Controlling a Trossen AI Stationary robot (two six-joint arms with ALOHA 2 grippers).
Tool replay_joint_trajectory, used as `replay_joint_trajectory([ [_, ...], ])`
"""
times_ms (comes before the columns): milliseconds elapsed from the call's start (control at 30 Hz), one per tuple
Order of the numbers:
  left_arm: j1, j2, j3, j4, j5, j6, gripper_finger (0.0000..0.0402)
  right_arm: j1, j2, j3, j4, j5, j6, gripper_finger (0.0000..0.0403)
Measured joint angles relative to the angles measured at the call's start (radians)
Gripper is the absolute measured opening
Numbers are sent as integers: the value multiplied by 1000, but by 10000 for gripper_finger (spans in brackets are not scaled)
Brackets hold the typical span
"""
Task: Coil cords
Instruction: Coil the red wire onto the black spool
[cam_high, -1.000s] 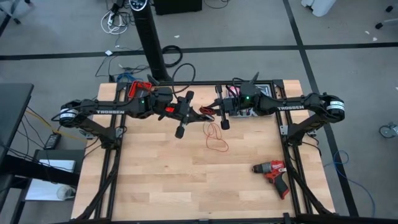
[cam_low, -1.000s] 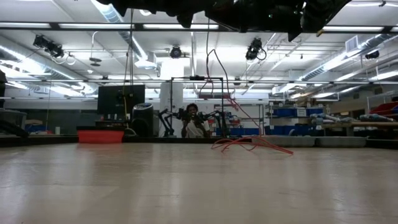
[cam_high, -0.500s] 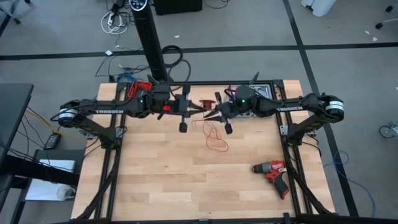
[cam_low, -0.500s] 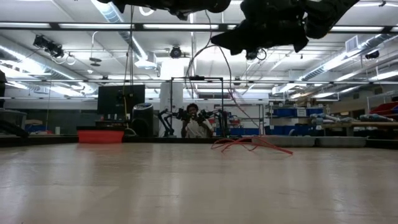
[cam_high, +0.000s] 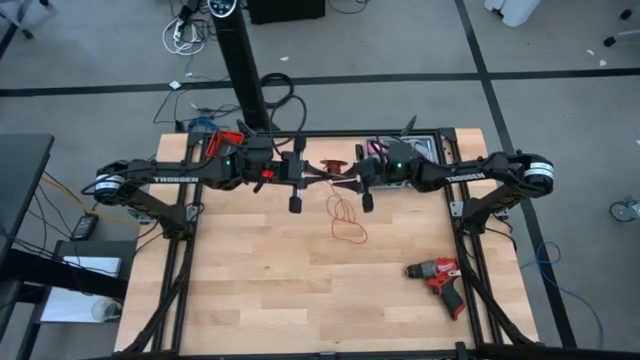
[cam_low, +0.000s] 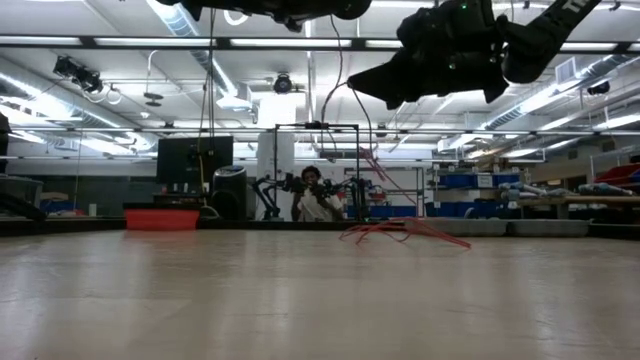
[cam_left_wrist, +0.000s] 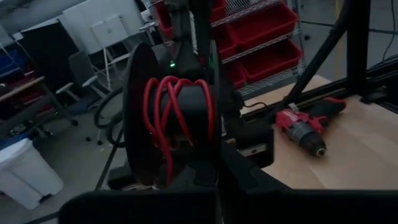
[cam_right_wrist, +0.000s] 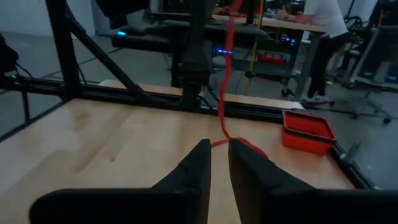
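Right hand (cam_right_wrist: 216, 163): two dark fingers (cam_right_wrist: 194, 167) close together, narrow gap showing between tips. Nothing gripped between them. Thin red cord (cam_right_wrist: 222, 81) hangs from above, runs down just beyond fingertips, curls onto wooden bench (cam_right_wrist: 99, 140). Black frame post (cam_right_wrist: 196, 53) upright at bench far edge, cord just beside it. Red tray (cam_right_wrist: 307, 132) near bench corner. Beyond bench: person in white top (cam_right_wrist: 323, 28) standing at desk, face out of frame.
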Motion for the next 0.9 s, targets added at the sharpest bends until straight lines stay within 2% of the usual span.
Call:
replay_joint_trajectory([
  [100, 0, 0, 0, 0, -8, 0, 1, 4, -1, 0, -6, 3, 27, 68],
  [300, 0, 0, 0, -9, -112, -5, 1, 2, -1, 0, -19, 8, 60, 99],
  [467, 0, 0, -1, -14, -148, -8, 1, -3, -1, 0, -18, 12, 141, 117],
  [633, 0, 0, -1, -3, -171, -4, 1, 16, -1, 0, -25, 86, 156, 124],
  [900, 0, 0, -1, -5, -183, -3, 1, 37, -1, 0, -25, 148, 187, 123],
])
